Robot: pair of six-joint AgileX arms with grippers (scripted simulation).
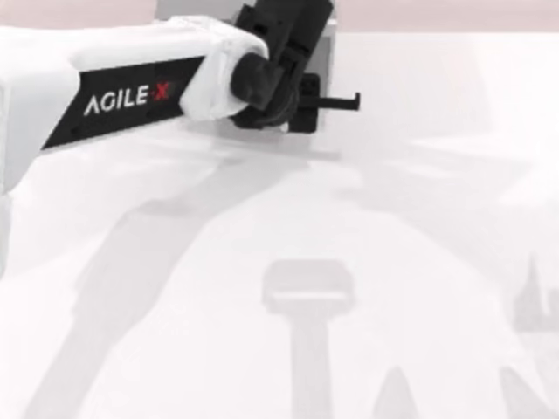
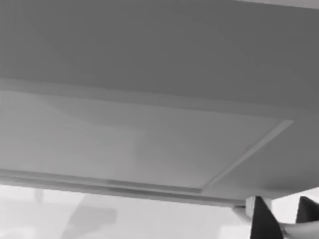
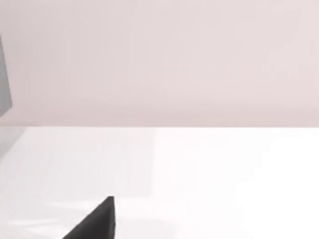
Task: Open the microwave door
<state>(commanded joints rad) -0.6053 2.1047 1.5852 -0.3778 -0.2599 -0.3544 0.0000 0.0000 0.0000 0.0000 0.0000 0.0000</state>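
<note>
The left arm [image 1: 131, 92] reaches across the upper left of the top view to the microwave [image 1: 325, 52] at the top centre, mostly hidden behind it – its gripper [image 2: 281, 219] has fingers apart astride the light handle [image 2: 299, 230] at the microwave door [image 2: 149, 144] edge; right gripper's state cannot be told

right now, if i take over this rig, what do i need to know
Left gripper: at the microwave, top middle of the top view, close against the door near one corner.
Right gripper: parked low over the table, away from the microwave.
Done: the reach.
Left: I can't tell if the door has swung; check the handle hold, then pull.
</note>
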